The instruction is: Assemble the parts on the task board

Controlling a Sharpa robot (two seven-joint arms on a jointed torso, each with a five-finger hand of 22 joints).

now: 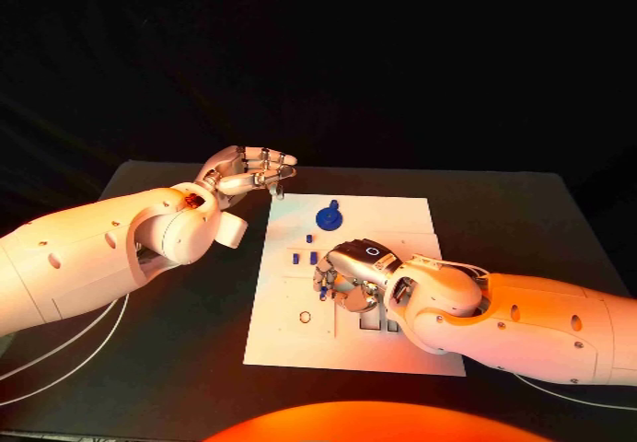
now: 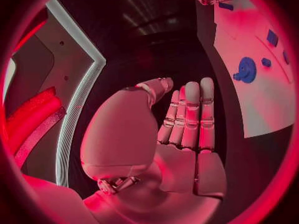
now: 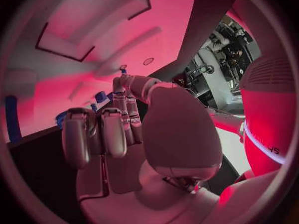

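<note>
My left hand (image 1: 249, 172) hangs off the far left corner of the task board (image 1: 399, 221), over bare black table (image 1: 159, 368), with open table on its outer side and behind it. In my left wrist view its fingers (image 2: 190, 117) stand straight and close together, the thumb set a little apart, and the palm carries nothing; in the head view the fingertips look curled toward the board's corner, and I cannot tell whether they touch its edge. Just beside this hand, toward the board's middle, a round blue part (image 1: 328, 217) with a small tab lies flat near the far edge. Nearer me, a row of small blue parts (image 1: 304, 259) sits between that round part and my right hand (image 1: 365, 272). My right hand is over the board's middle, palm down, fingers bent toward the surface. A small blue part (image 1: 323, 291) shows at its fingertips, but I cannot tell whether it is pinched or only touched. Beyond this hand, on its outer side, the board runs on to its right edge, then black table.
</note>
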